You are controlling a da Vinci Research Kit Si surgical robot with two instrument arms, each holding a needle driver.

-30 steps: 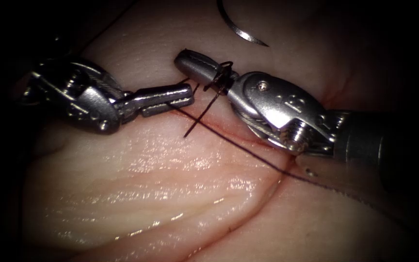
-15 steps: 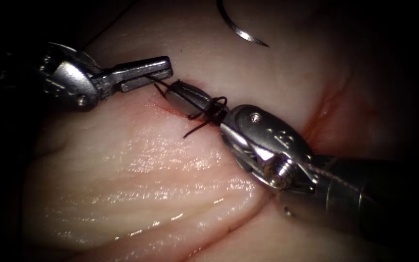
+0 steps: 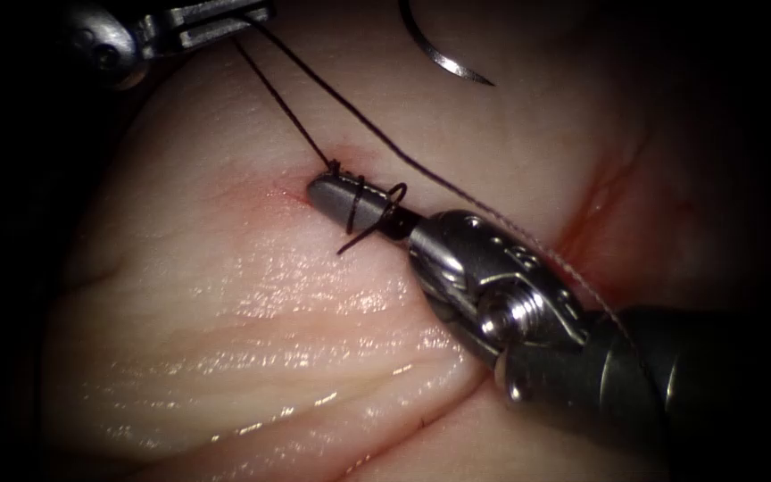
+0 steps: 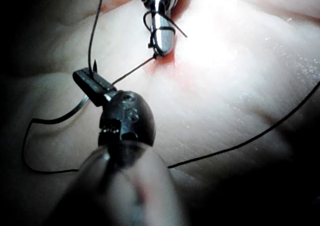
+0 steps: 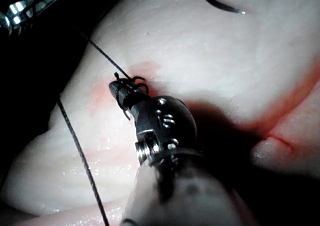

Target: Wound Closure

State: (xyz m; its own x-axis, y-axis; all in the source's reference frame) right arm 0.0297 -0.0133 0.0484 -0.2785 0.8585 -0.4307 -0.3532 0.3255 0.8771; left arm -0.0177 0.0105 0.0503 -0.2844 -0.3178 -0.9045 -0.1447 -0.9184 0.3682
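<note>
My right tool (image 3: 316,189) lies with its jaws shut at the stitch on the tissue (image 3: 252,339). Dark thread (image 3: 287,112) is looped around them, and a short tail (image 3: 356,239) sticks out beside them. My left tool (image 3: 262,13) is far up and to the left, shut on the thread. One strand runs taut from it to the stitch. A second strand (image 3: 457,192) trails right past the right tool's wrist. The curved needle (image 3: 439,58) lies free on the tissue, held by neither tool. The left wrist view shows the left jaws (image 4: 84,76) gripping thread and the looped right jaws (image 4: 160,48).
A faint red patch (image 3: 265,192) marks the cut beside the right jaws. Red fluid (image 3: 595,210) stains a fold to the right. A shallow groove (image 3: 439,406) crosses the near tissue. The right tool's shaft (image 3: 671,384) covers the lower right.
The left tool has pulled up and to the left, drawing the thread out long and taut from the stitch. The right tool's looped jaws came down to the stitch and stay there.
</note>
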